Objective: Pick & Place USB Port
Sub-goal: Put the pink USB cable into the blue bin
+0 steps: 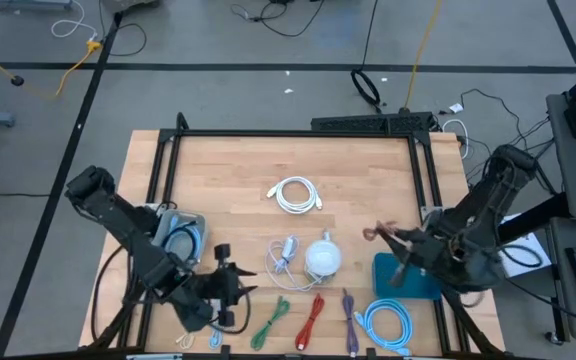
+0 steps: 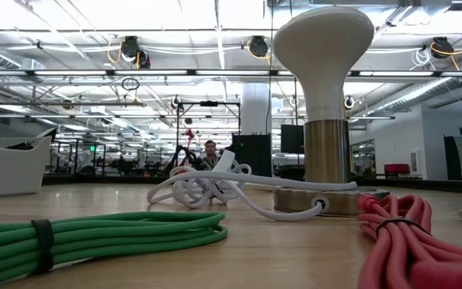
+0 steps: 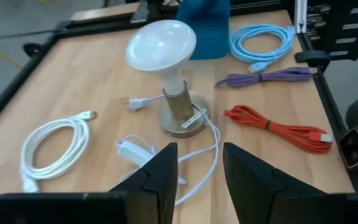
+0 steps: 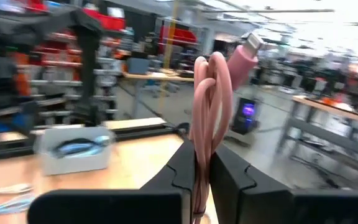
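Right claw (image 4: 202,163) pinches a coiled pink USB cable (image 4: 209,93), lifted above the tabletop (image 1: 238,170) at right. Pick looks done; placing remains. Left claw (image 3: 199,163), spread and empty, waits near-left.

The scene is lit evenly and brightly from ceiling lights (image 2: 175,36), with glare in the low view. Only soft shadows are seen on the table (image 1: 238,170). The right wrist background is blurred strongly.
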Robot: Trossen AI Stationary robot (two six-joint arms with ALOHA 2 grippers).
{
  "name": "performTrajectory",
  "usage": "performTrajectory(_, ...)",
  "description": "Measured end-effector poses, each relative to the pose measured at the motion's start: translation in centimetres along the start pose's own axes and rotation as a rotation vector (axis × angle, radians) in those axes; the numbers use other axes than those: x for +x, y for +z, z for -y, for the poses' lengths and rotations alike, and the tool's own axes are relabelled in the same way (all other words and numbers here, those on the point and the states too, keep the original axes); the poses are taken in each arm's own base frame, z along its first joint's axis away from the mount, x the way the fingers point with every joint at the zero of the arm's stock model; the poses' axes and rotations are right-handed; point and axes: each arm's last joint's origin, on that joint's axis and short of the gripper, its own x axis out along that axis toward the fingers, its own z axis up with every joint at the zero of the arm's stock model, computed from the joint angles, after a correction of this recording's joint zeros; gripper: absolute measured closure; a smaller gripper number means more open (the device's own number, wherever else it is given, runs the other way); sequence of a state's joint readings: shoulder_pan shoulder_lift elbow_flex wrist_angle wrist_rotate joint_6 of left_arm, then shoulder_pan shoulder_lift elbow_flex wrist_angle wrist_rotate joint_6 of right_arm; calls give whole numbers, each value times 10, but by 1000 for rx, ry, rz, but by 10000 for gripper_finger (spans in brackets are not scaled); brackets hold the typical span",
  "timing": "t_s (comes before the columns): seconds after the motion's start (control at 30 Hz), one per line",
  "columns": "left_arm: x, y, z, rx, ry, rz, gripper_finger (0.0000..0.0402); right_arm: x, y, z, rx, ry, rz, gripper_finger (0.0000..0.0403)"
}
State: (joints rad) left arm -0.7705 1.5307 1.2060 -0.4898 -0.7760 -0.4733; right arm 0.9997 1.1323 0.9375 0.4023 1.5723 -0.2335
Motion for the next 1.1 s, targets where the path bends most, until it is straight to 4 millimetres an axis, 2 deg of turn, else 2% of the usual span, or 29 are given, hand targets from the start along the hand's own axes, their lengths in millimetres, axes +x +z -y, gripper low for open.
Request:
performTrajectory(0.1,-7,-3,5,6,29,29,269,-13,7,-1,-13,56,6,385)
performTrajectory(0.23,-11,-4,8,-7,45,49,269,-18,14,2,-33,80,10,385)
performTrajectory(0.47,-11,-4,7,-42,73,65,268,-3,28,15,-104,13,2,385)
performTrajectory(0.67,-9,-3,4,-54,96,68,268,18,43,55,-92,-44,35,385)
performTrajectory(0.87,-1,-10,-1,-44,131,52,268,42,54,93,-204,184,333,386)
performTrajectory(0.97,6,-16,-6,-70,150,36,268,61,50,119,-202,198,362,386)
performTrajectory(1.1,12,-24,-9,-97,141,1,268,88,34,153,-181,171,254,386)
